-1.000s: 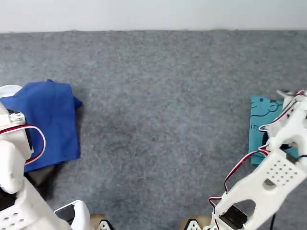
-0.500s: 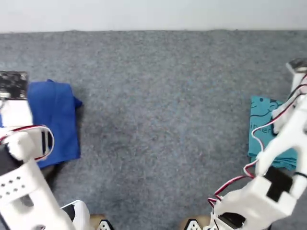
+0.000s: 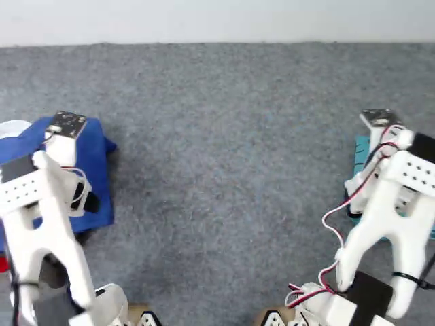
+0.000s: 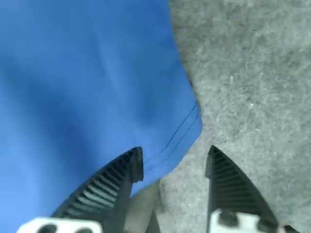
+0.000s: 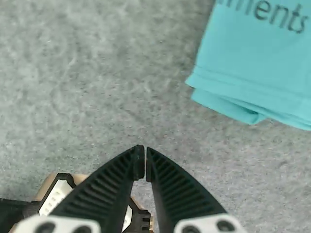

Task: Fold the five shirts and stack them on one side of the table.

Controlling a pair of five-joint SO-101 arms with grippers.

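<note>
a: how will the blue shirt [image 4: 73,73] at the left edge of the surface [image 3: 231,136] handle?
b: likely soft, light, floppy. left fingers [image 4: 121,179] are spread over its hem corner, so pinch there. right fingers [image 5: 121,179] are closed, empty, beside the teal shirt [image 5: 257,63]

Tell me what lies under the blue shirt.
A white edge peeks out from beneath the blue shirt at its left side, on grey carpet. A dark grey-brown cloth also shows at its front edge. Anything more beneath is covered by the shirt and the left arm.
</note>
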